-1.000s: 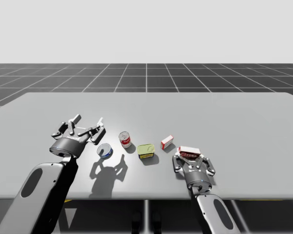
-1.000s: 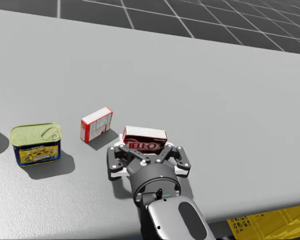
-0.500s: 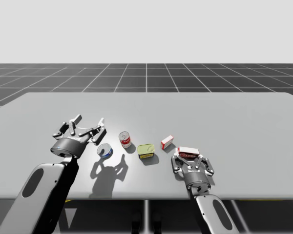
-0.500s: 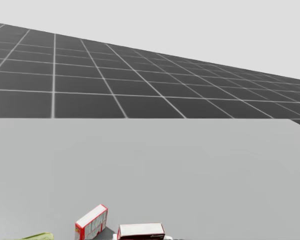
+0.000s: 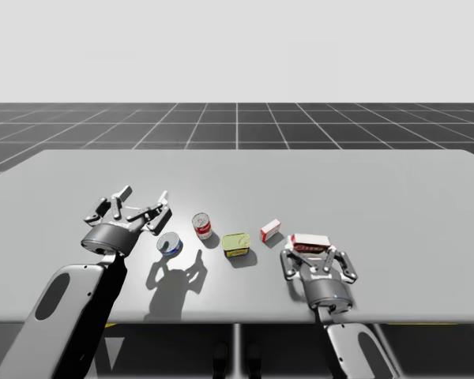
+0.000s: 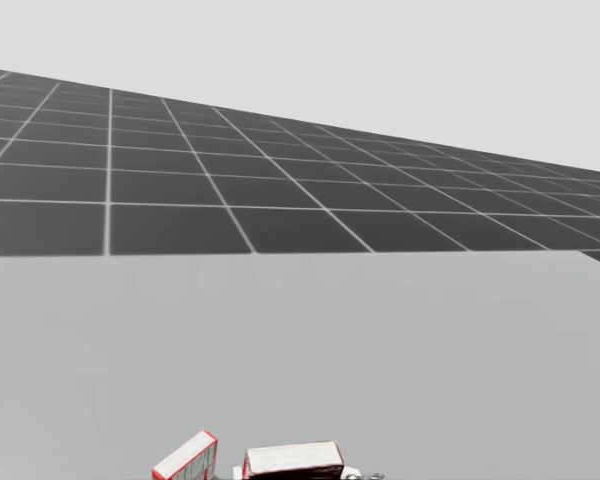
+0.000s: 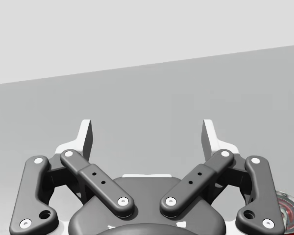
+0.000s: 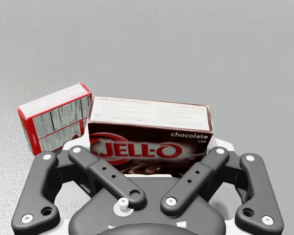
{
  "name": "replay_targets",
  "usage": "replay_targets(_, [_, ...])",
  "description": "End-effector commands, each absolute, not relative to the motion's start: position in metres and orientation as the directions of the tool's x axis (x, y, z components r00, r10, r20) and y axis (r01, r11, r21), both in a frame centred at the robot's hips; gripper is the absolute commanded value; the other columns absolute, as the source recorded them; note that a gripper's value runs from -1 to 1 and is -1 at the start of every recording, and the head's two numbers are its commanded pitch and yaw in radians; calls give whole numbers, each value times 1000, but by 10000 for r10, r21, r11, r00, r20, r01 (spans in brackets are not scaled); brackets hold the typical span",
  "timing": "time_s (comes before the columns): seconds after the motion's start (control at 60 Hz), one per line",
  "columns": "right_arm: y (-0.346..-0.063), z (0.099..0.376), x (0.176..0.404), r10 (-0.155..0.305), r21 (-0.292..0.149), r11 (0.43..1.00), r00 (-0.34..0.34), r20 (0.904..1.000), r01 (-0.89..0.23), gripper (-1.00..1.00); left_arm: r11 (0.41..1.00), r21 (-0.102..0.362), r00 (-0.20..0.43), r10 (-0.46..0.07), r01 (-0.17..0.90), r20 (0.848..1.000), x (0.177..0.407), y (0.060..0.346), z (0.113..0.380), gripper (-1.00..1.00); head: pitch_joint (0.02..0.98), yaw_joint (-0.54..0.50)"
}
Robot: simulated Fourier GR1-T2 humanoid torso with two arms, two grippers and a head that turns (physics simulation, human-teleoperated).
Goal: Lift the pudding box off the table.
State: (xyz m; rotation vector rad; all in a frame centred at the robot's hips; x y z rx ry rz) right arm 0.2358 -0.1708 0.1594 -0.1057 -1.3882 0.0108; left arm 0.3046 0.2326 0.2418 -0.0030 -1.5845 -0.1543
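Grey and matte, the desk (image 5: 395, 205) runs wide and flat. Beyond its far edge lies a dark floor (image 5: 237, 118) ruled with pale grid lines, under a blank light-grey backdrop.

Since a second ago our head has turned upward, so the head view now takes in the far desk and the floor rather than our arm. In the high view our right arm has shifted a little to the right, and the pudding box (image 5: 310, 242) has gone with it. Our left arm and the cans have stayed put.

We count two boxes and three cans. The brown pudding box sits near the desk's near edge, right of centre. A small red-and-white box (image 5: 270, 230) lies just to its far left. The cans are a yellow-green rectangular can (image 5: 236, 244), a red upright can (image 5: 202, 226) and a flat blue can (image 5: 170, 244), in a row running leftward.

There are two pincers. Our right pincer (image 8: 148, 147) is pinching the pudding box, one finger on each end. Whether the box has left the desk we cannot tell. Our left pincer (image 5: 144, 196) hangs spread and empty, just left of the blue can.
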Motion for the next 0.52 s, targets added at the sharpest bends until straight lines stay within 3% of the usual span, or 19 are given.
replay_targets(0.017, [-179, 197, 247, 847, -962, 9855, 861, 9927, 1396, 1000, 9906, 958, -218, -941, 972, 9953, 305, 233, 242, -1000, 422, -388])
replay_targets(0.317, [-186, 254, 262, 1013, -893, 9821, -655, 9927, 1659, 1000, 9911, 939, -230, -922, 940, 9955, 305, 234, 243, -1000, 421, -389])
replay_targets(0.517, [-192, 298, 271, 1002, -634, 9835, -2182, 9707, 1696, 1000, 9917, 927, -217, -911, 892, 9956, 305, 234, 243, -1000, 420, -393])
